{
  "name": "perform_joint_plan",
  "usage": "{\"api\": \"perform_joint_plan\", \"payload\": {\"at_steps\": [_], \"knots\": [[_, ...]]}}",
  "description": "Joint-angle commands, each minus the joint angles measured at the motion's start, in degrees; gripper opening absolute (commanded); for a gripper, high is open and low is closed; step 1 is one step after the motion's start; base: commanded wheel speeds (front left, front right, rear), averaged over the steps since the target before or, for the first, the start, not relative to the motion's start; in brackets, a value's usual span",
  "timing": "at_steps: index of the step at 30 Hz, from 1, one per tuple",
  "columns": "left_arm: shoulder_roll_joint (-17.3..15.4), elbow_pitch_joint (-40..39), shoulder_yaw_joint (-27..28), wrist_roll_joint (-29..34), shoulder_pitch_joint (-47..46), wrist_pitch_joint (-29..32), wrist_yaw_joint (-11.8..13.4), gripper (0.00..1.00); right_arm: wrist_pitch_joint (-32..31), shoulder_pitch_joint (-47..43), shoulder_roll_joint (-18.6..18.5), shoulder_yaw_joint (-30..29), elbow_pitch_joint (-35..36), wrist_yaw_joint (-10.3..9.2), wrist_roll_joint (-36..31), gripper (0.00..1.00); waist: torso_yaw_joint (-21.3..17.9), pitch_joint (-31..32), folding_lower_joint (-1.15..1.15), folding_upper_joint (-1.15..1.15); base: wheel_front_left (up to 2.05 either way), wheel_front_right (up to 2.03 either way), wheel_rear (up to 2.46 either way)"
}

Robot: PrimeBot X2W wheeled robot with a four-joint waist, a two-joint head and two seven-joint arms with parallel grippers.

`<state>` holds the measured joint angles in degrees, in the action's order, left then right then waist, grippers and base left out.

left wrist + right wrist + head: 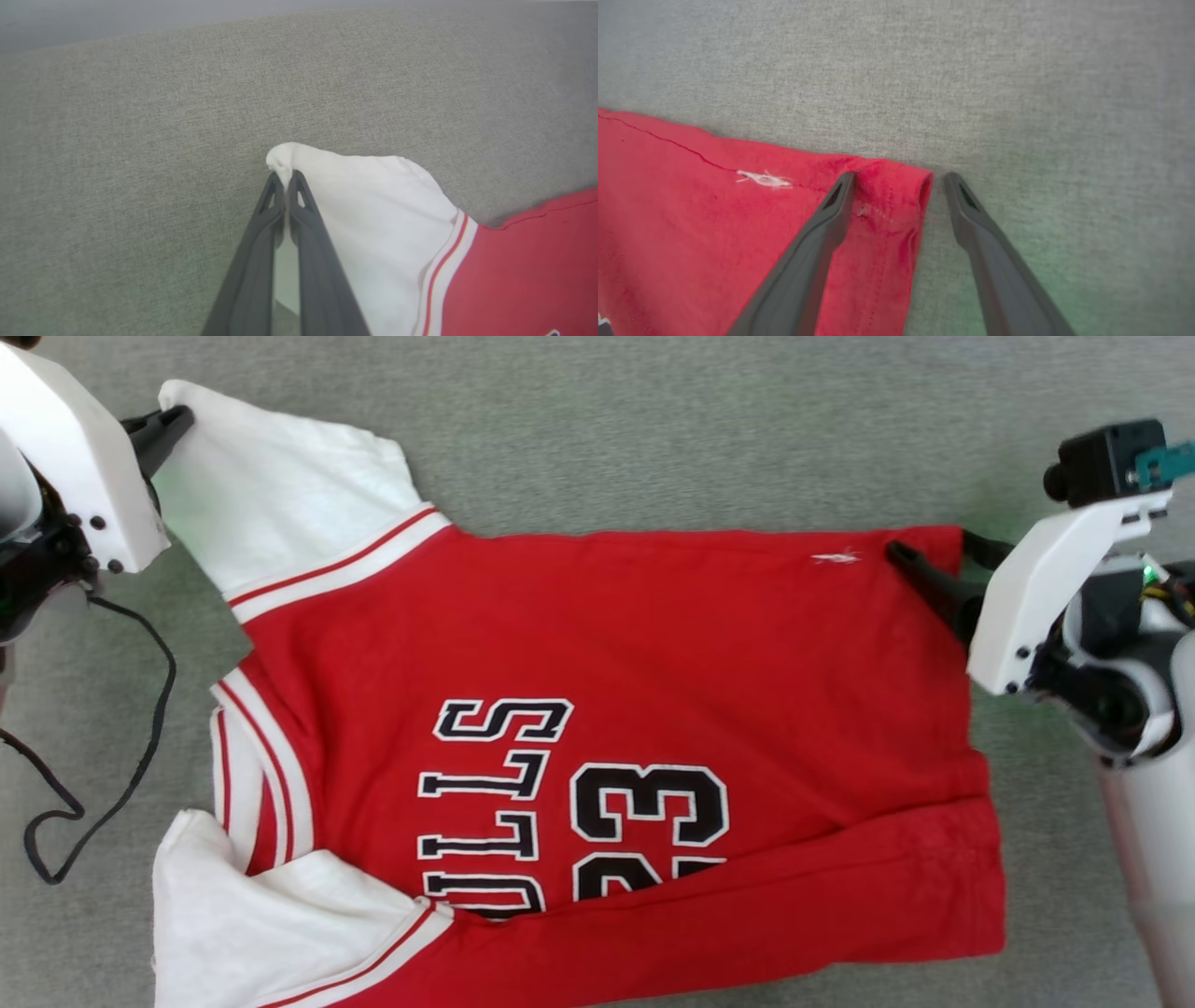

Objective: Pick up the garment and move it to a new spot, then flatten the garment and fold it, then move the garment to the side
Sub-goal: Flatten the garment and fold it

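Across the grey woven surface we see the garment lying spread out, its neck end to the left and its hem to the right. Its red body faces up, with the black, white-edged lettering and the number reading sideways. Along the near edge a band of red cloth is folded over the body and covers the near part of both the letters and the number. One white sleeve reaches to the far left; the other sleeve lies at the near left, bordered by red-and-white striped trim.

Our left end effector sits at the far left corner, fingers pressed together and pinching the tip of the far sleeve; from the left wrist a small bunch of white cloth pokes out past the closed fingertips. Our right end effector is at the far right corner of the hem, fingers spread wide. One finger lies over the red cloth, the other is just beyond the hem's edge over the bare surface, so the corner sits between them, unpinched. A small white thread tuft shows on the red near that corner.
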<state>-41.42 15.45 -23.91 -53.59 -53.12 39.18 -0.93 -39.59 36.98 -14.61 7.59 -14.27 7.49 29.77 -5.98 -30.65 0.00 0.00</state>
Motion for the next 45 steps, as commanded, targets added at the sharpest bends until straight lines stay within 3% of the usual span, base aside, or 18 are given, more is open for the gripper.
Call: {"api": "perform_joint_plan", "payload": {"at_steps": [1, 4, 5, 6, 8, 9, 16, 22, 23, 29, 34, 40, 41, 42, 43, 44, 45], "knots": [[0.4, -0.1, -0.1, 0.4, -0.8, -0.7, -0.2, 0.0, -2.9, -0.4, 0.1, 0.9, -2.4, -0.01, 0.0, 1.0, 1.7, -1.2, 0.0, 0.0, 0.0, 0.0, 0.0], [0.7, 0.0, -0.1, 0.4, -0.2, -2.0, -0.7, 0.0, -9.3, -0.7, 0.6, 2.2, -5.4, 0.0, 0.4, 1.0, 2.6, -1.4, 0.0, 0.0, 0.0, 0.0, 0.0], [0.8, 0.1, -0.2, 0.4, 0.1, -2.3, -0.9, 0.0, -10.5, -0.8, 0.8, 2.4, -5.7, 0.0, 0.4, 0.6, 2.9, -1.3, 0.0, 0.0, 0.0, 0.0, 0.0], [1.0, 0.2, -0.3, 0.4, 0.4, -2.7, -1.0, 0.0, -11.9, -0.8, 0.9, 2.4, -6.1, 0.0, 0.4, 0.4, 3.1, -1.2, 0.0, 0.0, 0.0, 0.0, 0.0], [1.3, 0.6, -0.4, 0.4, 0.8, -3.3, -1.3, 0.0, -13.1, -0.8, 1.0, 2.3, -6.1, 0.0, 0.5, 0.09, 3.4, -0.8, 0.0, 0.0, 0.0, 0.0, 0.0], [1.4, 0.8, -0.5, 0.4, 1.0, -3.6, -1.4, 0.0, -13.5, -0.7, 0.9, 2.1, -5.8, 0.0, 0.5, 0.0, 3.5, -0.4, 0.0, 0.0, 0.0, 0.0, 0.0], [2.5, 1.9, -0.3, 0.2, 3.4, -7.1, -2.0, 0.0, -8.2, 0.4, -2.8, -0.9, 0.5, -0.01, -2.5, 0.0, 4.3, 4.5, 0.0, 0.0, 0.0, 0.0, 0.0], [2.2, 0.7, 1.9, -1.2, 9.5, -12.3, -1.6, 0.0, -4.2, -4.7, -4.0, -4.6, 5.7, -0.02, -3.8, 0.0, 5.0, 10.9, 0.0, 0.0, 0.0, 0.0, 0.0], [1.4, -1.2, 3.3, -2.2, 14.9, -14.8, -0.5, 0.0, -3.4, -8.7, -4.0, -6.4, 7.8, -0.02, -4.1, 0.0, 5.2, 14.4, 0.0, 0.0, 0.0, 0.0, 0.0], [-0.7, -7.2, 5.9, -4.7, 30.1, -18.6, 3.2, 0.0, -2.2, -19.3, -2.7, -9.2, 9.8, -0.05, -3.2, 0.0, 5.7, 20.1, 0.0, 0.0, 0.0, 0.0, 0.0], [-0.4, -11.4, 7.0, -6.8, 43.3, -21.0, 6.9, 0.0, -0.8, -28.1, -2.0, -10.5, 9.6, -0.05, -2.4, 0.0, 6.7, 23.1, 0.0, 0.0, 0.0, 0.0, 0.0], [2.1, -12.8, 5.7, -9.9, 54.9, -21.7, 8.6, 0.0, 3.4, -34.5, -0.2, -11.0, 7.1, -0.05, -1.5, 0.0, 6.9, 23.9, 0.0, 0.0, 0.0, 0.0, 0.0], [2.8, -12.7, 5.3, -10.2, 55.8, -21.8, 8.6, 0.0, 4.3, -35.3, -0.3, -10.6, 6.6, -0.04, -1.7, 0.11, 6.9, 23.9, 0.0, 0.0, 0.0, 0.0, 0.0], [3.7, -12.7, 4.8, -10.8, 56.5, -21.9, 8.3, 0.04, 5.1, -35.8, 0.2, -10.5, 5.8, -0.04, -1.4, 0.42, 6.9, 23.9, 0.0, 0.0, 0.0, 0.0, 0.0], [4.1, -12.6, 4.6, -10.8, 57.0, -22.1, 8.1, 0.33, 5.9, -36.3, 0.3, -10.4, 5.2, -0.04, -1.5, 0.98, 6.9, 23.9, 0.0, 0.0, 0.0, 0.0, 0.0], [4.1, -12.6, 4.6, -10.8, 57.0, -22.1, 8.1, 0.33, 5.9, -36.3, 0.3, -10.4, 5.2, -0.04, -1.5, 0.98, 6.9, 23.9, 0.0, 0.0, 0.0, 0.0, 0.0], [5.1, -11.9, 3.8, -10.2, 57.2, -22.7, 8.1, 1.0, 7.6, -36.9, 0.6, -10.1, 4.2, -0.04, -1.5, 1.0, 7.0, 23.9, 0.0, 0.0, 0.0, 0.0, 0.0]]}}
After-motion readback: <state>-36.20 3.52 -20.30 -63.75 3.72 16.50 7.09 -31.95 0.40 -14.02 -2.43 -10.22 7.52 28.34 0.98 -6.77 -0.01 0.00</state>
